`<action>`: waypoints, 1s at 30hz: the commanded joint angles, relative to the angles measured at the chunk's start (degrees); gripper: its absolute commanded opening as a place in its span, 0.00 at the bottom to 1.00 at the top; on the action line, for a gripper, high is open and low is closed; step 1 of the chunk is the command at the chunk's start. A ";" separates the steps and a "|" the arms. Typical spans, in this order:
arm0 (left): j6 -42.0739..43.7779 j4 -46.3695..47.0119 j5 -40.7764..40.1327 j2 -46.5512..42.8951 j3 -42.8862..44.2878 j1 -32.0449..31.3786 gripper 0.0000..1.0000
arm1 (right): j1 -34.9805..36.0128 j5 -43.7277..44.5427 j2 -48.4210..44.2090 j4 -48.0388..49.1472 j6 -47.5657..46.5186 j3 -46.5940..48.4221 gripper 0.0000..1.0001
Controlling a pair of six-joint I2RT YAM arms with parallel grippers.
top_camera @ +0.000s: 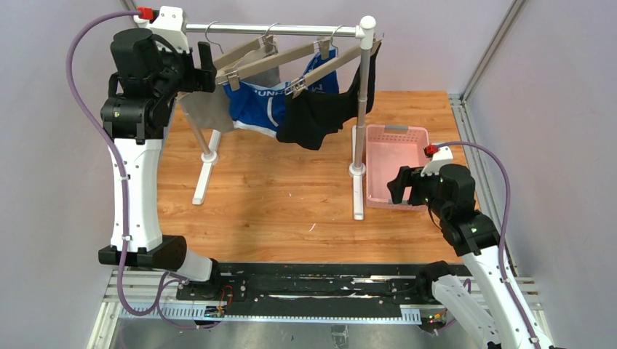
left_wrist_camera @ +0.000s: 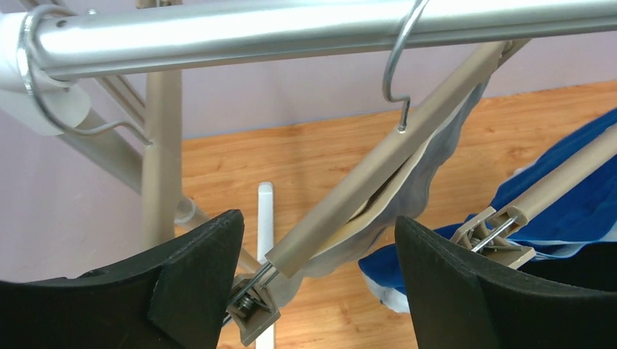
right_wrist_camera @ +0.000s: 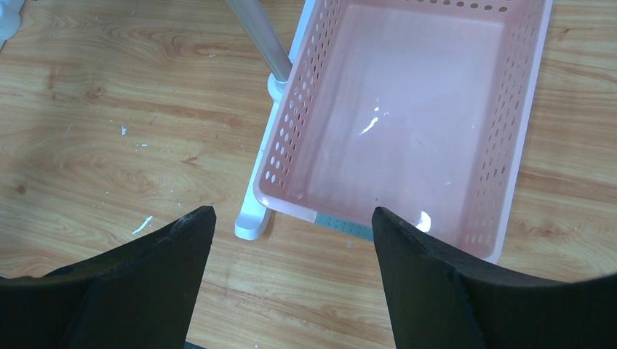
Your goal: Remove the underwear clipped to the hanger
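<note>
Grey briefs (top_camera: 207,113), blue briefs (top_camera: 255,109) and black briefs (top_camera: 313,120) all hang clipped to tan hangers (left_wrist_camera: 364,182) under the steel rail (top_camera: 273,30). Grey is toward the rail's left end, black toward its right. My left gripper (left_wrist_camera: 320,254) sits just below the rail's left end, fingers spread wide. The grey pair's hanger clip (left_wrist_camera: 251,305) is between them, nothing pinched. My right gripper (right_wrist_camera: 291,240) is low, beyond the rail's right end, fingers spread apart above a pink basket (right_wrist_camera: 509,145), holding nothing.

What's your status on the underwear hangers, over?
Left gripper open at grey briefs' hanger clip. Right gripper open over pink basket. Blue briefs, black briefs hanging too. Nothing blocking.
</note>
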 commanded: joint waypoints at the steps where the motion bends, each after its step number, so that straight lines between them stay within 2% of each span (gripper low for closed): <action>1: 1.04 3.77 4.35 -1.75 -1.33 0.43 0.86 | 0.73 -1.12 -0.10 0.91 0.75 0.71 0.81; 7: 0.64 5.74 6.62 -1.24 -2.88 0.43 0.82 | 0.69 -1.41 -0.26 1.19 1.16 0.17 0.81; 15: 0.29 5.37 9.30 1.42 -2.37 0.43 0.66 | 0.69 -1.05 -0.36 1.18 1.16 -0.15 0.81; 17: 0.30 5.26 9.55 1.70 -2.57 0.43 0.58 | 0.71 -0.96 -0.45 1.37 1.13 -0.25 0.81; 23: 0.52 5.56 9.90 1.67 -4.21 0.43 0.55 | 0.72 -1.07 -0.55 2.04 1.11 -0.33 0.81; 26: 0.48 5.91 9.92 1.39 -5.32 0.43 0.49 | 0.71 -1.33 -0.54 2.42 1.04 -0.40 0.81; 28: 0.37 6.55 10.07 1.13 -6.26 0.43 0.38 | 0.71 -1.45 -0.54 2.51 1.01 -0.50 0.81; 30: -0.14 6.86 10.61 1.18 -6.66 0.43 0.18 | 0.70 -1.50 -0.50 2.54 0.86 -0.67 0.81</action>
